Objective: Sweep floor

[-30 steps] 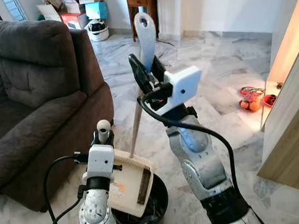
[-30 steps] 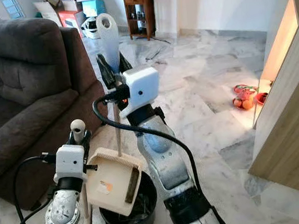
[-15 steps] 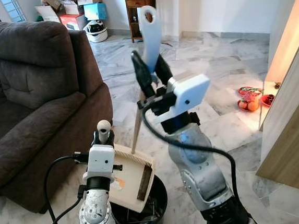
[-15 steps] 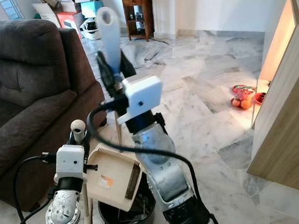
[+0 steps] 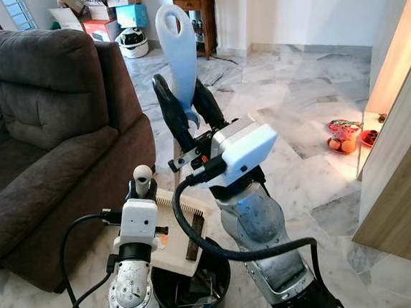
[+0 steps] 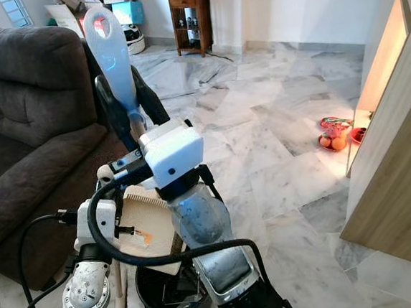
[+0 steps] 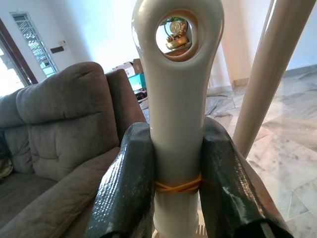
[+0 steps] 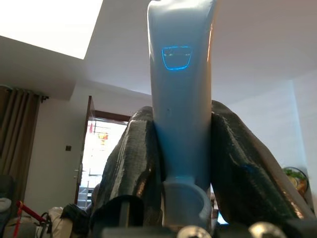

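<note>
While the robot stands on the marble floor beside a dark grey sofa, its right gripper is raised in front of the camera with its jaws clenched on the pale blue dustpan handle, whose flat top end with a hanging hole rises above the two black fingers; the right wrist view looks up along that handle toward the ceiling, with a finger pressed on each side of it. Lower down on the robot's left, the left gripper has its jaws grasping the cream broom handle, which has a round hole at its tip and a yellow rubber band around it where the fingers press in. The cream dustpan is tilted over a black bin that stands on the floor just in front of the robot, with the pan's toothed edge uppermost and its lower part over the bin's mouth. A black cable loops from the right wrist past the dustpan. Well away to the right, some red and orange things lie on the floor near a light wooden cabinet, and a dark wooden stand, boxes and a helmet sit along the far wall
</note>
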You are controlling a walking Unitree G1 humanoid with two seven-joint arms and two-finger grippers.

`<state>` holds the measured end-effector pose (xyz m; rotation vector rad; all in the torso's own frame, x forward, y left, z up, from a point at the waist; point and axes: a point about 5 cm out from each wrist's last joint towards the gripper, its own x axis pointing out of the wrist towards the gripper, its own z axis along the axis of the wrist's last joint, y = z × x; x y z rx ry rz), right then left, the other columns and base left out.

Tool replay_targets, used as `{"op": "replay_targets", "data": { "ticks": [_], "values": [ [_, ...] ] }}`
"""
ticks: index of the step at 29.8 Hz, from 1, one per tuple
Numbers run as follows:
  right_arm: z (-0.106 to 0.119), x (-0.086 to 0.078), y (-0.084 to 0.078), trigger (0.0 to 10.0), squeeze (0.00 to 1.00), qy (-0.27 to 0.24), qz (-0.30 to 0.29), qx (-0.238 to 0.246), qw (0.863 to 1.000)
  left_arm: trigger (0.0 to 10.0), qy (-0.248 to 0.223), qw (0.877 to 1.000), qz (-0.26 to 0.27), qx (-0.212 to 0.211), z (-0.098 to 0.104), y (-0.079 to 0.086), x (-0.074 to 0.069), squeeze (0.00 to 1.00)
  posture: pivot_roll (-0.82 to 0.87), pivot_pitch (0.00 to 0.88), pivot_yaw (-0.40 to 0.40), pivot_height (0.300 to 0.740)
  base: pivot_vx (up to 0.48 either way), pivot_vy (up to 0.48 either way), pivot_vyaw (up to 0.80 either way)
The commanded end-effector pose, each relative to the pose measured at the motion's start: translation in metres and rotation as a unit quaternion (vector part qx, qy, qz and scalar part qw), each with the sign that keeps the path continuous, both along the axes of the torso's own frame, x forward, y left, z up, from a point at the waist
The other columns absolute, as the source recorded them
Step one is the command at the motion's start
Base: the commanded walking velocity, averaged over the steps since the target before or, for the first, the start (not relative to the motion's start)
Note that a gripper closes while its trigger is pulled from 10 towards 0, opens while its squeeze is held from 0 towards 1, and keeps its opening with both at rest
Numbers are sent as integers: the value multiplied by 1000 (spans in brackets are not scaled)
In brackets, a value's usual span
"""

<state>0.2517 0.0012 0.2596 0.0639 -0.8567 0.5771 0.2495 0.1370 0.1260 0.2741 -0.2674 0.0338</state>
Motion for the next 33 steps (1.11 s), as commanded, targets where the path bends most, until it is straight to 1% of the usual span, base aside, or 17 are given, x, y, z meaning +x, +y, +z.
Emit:
{"op": "replay_targets", "data": {
  "ticks": [1,4,7,10,13,16,21,23,25,27,33],
  "values": [
    [22,-18,2,10000,0,-64,18,34,997,10000,-23,1000,-2,8,8,1,1,0,-136,0,83,740,0,0,0],
    [23,-25,4,10000,0,-90,21,27,995,10000,-22,1000,-2,8,8,1,1,0,-135,0,82,740,0,0,0],
    [22,-28,6,10000,0,-94,30,25,995,10000,-21,1000,-1,8,7,2,1,0,-135,0,82,740,0,0,0],
    [22,-35,11,10000,0,-121,41,10,992,10000,-21,1000,-1,8,6,2,1,0,-133,0,82,740,0,0,0],
    [21,-34,11,10000,0,-105,47,17,993,10000,-21,1000,-1,8,7,2,1,0,-131,0,81,740,0,0,0],
    [21,-35,11,10000,0,-109,45,16,993,10000,-21,1000,0,9,7,2,1,0,-130,0,80,740,0,0,0],
    [22,-38,10,10000,0,-126,44,17,991,10000,-22,1000,0,9,7,1,1,0,-128,0,79,740,0,0,0],
    [23,-42,11,10000,0,-149,43,10,988,10000,-22,1000,0,8,8,1,1,0,-128,0,79,740,0,0,0],
    [23,-43,11,10000,0,-147,44,12,988,10000,-22,1000,0,9,7,1,1,0,-127,0,77,740,0,0,0],
    [23,-46,12,10000,0,-161,46,8,986,10000,-22,1000,1,9,8,2,1,0,-126,0,77,740,0,0,0],
    [23,-49,13,10000,0,-168,52,8,984,10000,-23,1000,1,9,8,2,1,0,-125,0,76,740,0,0,0]
  ]
}}
